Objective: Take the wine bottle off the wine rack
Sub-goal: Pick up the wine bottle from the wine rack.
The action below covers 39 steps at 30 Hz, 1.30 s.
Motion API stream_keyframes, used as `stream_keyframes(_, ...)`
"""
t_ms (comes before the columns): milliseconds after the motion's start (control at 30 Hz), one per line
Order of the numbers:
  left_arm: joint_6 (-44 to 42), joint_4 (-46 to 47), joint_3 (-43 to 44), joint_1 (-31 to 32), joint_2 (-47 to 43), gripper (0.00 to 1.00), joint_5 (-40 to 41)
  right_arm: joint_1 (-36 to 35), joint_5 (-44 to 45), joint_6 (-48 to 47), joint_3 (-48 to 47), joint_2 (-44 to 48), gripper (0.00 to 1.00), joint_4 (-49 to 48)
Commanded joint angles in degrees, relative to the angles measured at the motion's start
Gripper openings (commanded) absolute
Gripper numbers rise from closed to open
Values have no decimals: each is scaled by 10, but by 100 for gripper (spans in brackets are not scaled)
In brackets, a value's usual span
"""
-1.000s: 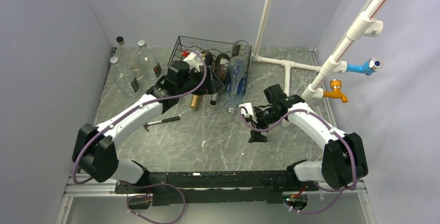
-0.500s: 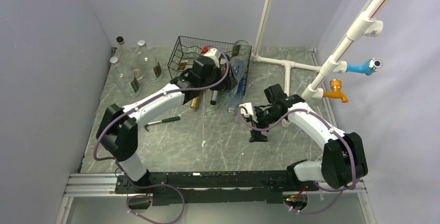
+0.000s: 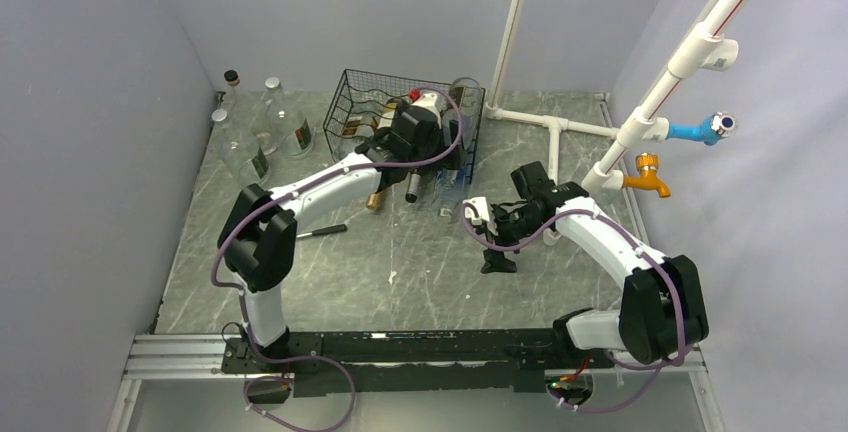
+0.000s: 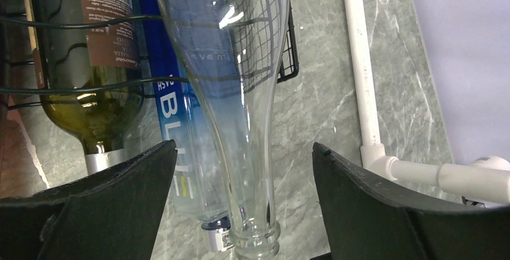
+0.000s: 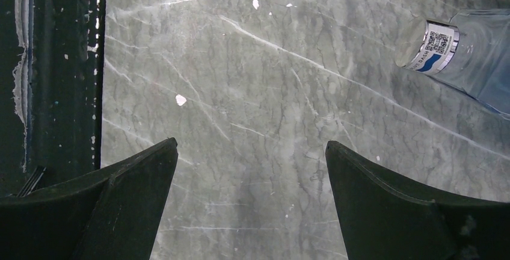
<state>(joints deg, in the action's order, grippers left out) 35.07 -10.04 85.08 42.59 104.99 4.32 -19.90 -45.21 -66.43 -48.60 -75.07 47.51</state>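
The black wire wine rack (image 3: 352, 92) stands at the back middle of the table with several bottles lying in it, necks toward me. My left gripper (image 3: 432, 142) hovers over its right side, open. In the left wrist view the gripper (image 4: 243, 145) straddles the neck of a clear glass bottle (image 4: 240, 61) without touching it. A blue-labelled bottle (image 4: 177, 139) and a dark green wine bottle (image 4: 90, 91) lie to its left. My right gripper (image 3: 497, 252) is open and empty over bare table (image 5: 251, 142).
Loose clear bottles (image 3: 250, 132) stand at the back left. A small black-handled tool (image 3: 312, 234) lies on the table. White pipes (image 3: 550, 122) run at the back right, with blue (image 3: 700, 130) and orange (image 3: 648, 174) taps. The blue bottle's cap (image 5: 430, 46) shows near my right gripper.
My left arm has swung right, from the rack's middle to over its right-hand bottles. The right arm has not moved.
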Motion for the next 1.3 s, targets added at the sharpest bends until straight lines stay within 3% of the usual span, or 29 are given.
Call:
stream_keyframes(0, -12, 10, 33, 11, 18, 84, 25, 5, -8, -10, -11, -2, 97, -6)
stream_keyframes(1267, -18, 32, 81, 21, 108, 62, 44, 14, -11, -15, -11, 1, 97, 0)
